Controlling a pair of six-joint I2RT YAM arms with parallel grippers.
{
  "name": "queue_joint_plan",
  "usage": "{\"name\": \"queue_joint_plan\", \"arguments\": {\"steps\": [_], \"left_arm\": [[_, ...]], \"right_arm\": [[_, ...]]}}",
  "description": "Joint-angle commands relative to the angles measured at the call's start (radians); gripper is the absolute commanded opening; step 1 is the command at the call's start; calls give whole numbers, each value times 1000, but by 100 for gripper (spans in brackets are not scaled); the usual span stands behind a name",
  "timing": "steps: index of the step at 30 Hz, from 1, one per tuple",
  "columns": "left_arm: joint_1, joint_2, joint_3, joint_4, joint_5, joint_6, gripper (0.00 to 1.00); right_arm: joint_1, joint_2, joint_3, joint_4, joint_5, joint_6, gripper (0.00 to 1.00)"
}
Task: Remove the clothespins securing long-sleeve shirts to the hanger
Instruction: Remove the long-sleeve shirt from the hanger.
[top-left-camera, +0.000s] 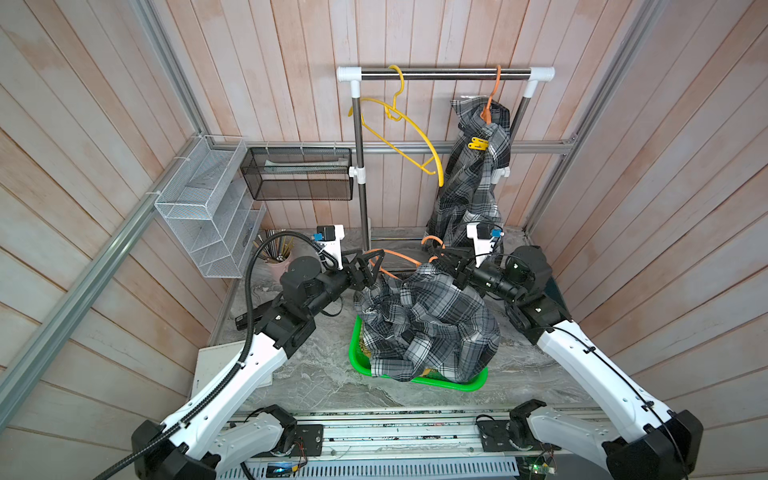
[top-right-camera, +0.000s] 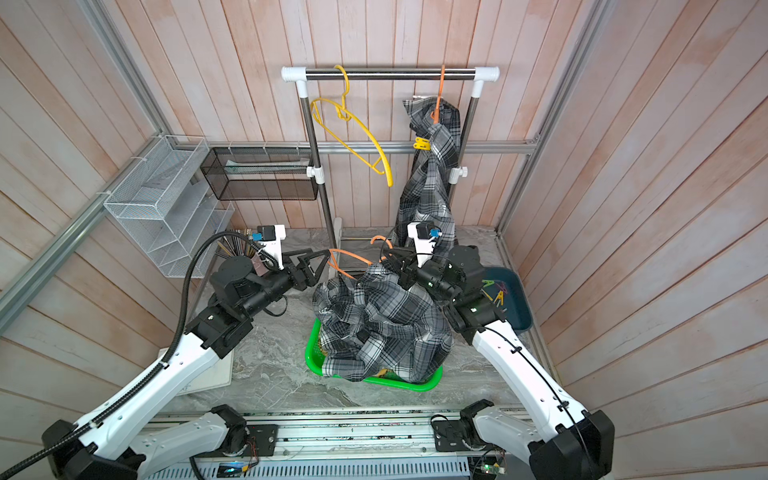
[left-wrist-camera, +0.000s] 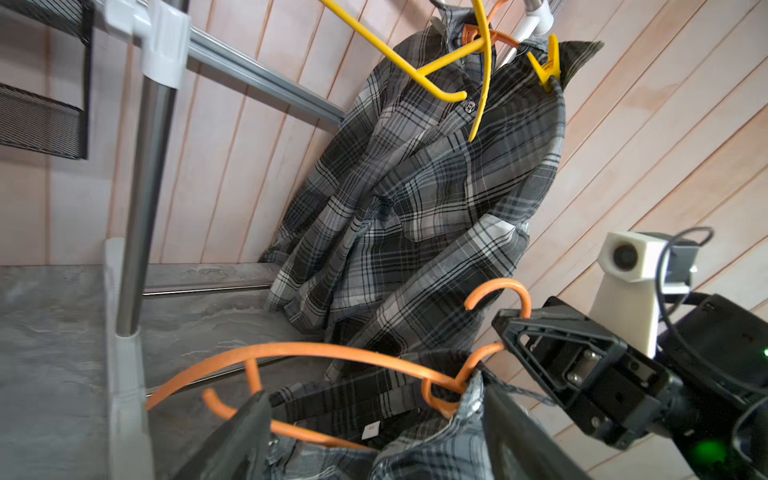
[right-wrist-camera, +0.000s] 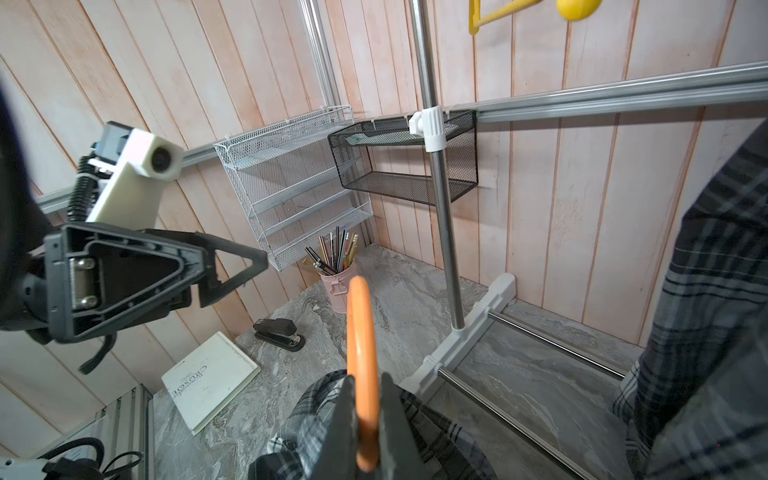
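R gripper (right-wrist-camera: 365, 399): fingers pressed together on the hook of a thin orange plastic hanger (left-wrist-camera: 291, 351). L gripper (left-wrist-camera: 374, 388): spread wide, holding nothing, w/ collar cloth and a hanger arm between its fingers. The hanger carries a limp grey-black-white plaid shirt (top-left-camera: 428, 324), its bulk slumped into a green plastic basket (top-left-camera: 457, 385); no pin visible on it. One bright yellow plastic clothespin (top-left-camera: 478, 143) clips a second grey plaid shirt (top-left-camera: 469, 187) near the shoulder, below the steel rail (top-left-camera: 444, 74). Loose mixed-colour pins (top-right-camera: 498, 295) lie in a dark blue tray (top-right-camera: 517, 309) beside the R arm. Pin is prob. light, stiff, smooth and sprung: squeeze the tail ends squarely or it may slip; the cloth gives no support. Surface: grey marble-look tabletop (top-left-camera: 316, 374). Pale wood-plank walls (top-left-camera: 270, 62) close in on three sides.
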Motion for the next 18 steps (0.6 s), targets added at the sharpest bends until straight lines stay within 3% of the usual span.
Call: {"name": "queue_joint_plan", "arguments": {"steps": [1,10,18], "left_arm": [[4,75,68,49,97,-119,79],[-10,162,100,6,88,-244,77],[-14,211,61,112,134,-348,73]], "right_arm": [[33,-14,-5,87,44,-31,0],[82,-8,-23,142,87,-59,0],[117,10,-35,187,60,-58,0]]}}
